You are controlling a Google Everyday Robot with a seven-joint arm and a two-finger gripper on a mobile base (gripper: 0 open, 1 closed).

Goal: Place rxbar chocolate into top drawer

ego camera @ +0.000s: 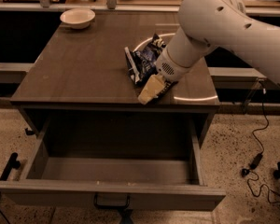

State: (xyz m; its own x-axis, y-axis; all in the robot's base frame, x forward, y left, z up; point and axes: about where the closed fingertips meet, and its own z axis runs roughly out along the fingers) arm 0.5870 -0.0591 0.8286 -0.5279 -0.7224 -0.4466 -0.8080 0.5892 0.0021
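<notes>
My gripper (153, 90) hangs over the front right part of the cabinet top, just behind its front edge, fingers pointing down and left. A cream fingertip (147, 91) shows. A small dark flat bar, the rxbar chocolate (164, 88), sits against that finger and is not yet clamped in the gripper. The top drawer (107, 194) is pulled wide open below, with a dark handle (112, 201) on its front panel. Its inside looks empty.
A blue-and-white chip bag (142, 59) lies on the cabinet top (84, 64) just behind the gripper. A white bowl (77, 17) stands at the back left. A cable (260, 134) runs along the speckled floor on the right.
</notes>
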